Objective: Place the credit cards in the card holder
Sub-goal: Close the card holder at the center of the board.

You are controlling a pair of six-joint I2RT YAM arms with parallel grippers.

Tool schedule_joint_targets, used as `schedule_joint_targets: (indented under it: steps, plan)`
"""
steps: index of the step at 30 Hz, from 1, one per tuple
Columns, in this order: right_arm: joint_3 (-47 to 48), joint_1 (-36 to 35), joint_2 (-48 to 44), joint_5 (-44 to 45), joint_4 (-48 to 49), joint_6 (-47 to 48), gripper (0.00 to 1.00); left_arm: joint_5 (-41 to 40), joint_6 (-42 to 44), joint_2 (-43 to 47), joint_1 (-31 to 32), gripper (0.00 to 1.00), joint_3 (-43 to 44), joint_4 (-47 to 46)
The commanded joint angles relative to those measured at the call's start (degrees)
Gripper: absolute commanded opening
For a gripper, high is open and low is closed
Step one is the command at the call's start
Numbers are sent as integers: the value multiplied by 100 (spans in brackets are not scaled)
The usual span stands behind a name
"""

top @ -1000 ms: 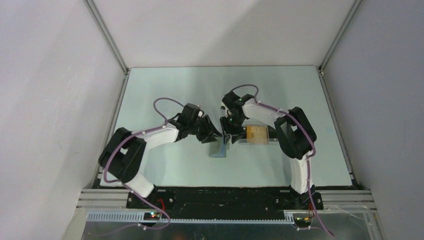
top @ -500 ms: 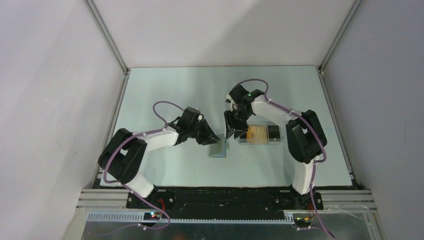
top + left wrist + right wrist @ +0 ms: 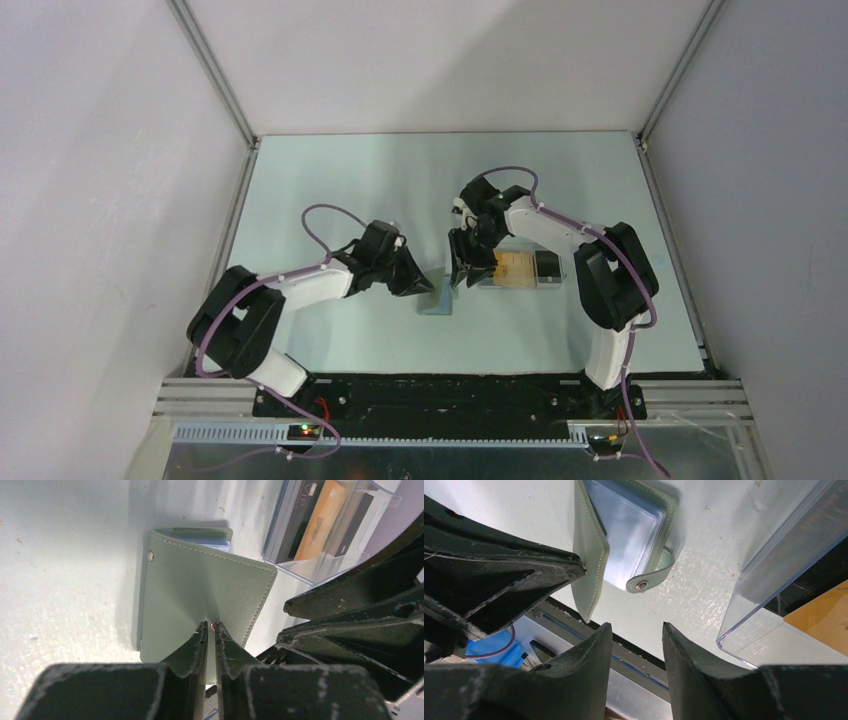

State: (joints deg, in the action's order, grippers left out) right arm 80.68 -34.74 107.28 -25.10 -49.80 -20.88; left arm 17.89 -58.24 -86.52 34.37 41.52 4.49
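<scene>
The grey-green card holder lies open on the table; its bluish inside and snap tab show in the right wrist view. My left gripper is shut against the outside of its cover and holds that flap raised. It also shows in the top view. My right gripper is open and empty, just above the holder's right edge, between it and the tray; it shows in the top view too. An orange credit card and a black one lie in the tray.
The clear plastic tray sits right of the holder, close to my right gripper; its wall and corner show in the wrist views. The two grippers are close together over the holder. Grey walls enclose the table.
My left gripper has shifted a little toward the front and closed. My right arm's elbow has swung right while its gripper stays open by the holder.
</scene>
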Motion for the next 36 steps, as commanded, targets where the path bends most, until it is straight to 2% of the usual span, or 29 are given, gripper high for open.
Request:
schedule_joint_targets:
  steps: [1, 9, 14, 22, 30, 36]
  plan:
    - [-3, -56, -142, 31, 90, -77, 46, -370, 54, -265, 93, 12, 206, 123]
    - [35, -211, -15, 171, 53, -139, 50, -668, -184, -661, 304, 11, 536, 82]
    - [136, -349, 135, 576, -43, -135, 50, -508, -293, -888, 374, 11, 710, -100]
    - [467, -513, 344, 1351, -376, -37, 54, -687, -107, -457, 337, 12, 436, 134]
    - [639, -622, 676, 1739, -404, -9, 52, -870, 171, -141, 308, 12, 454, 685]
    - [722, -699, 920, 1507, -223, -33, 52, -728, 303, -263, 310, 13, 576, 873]
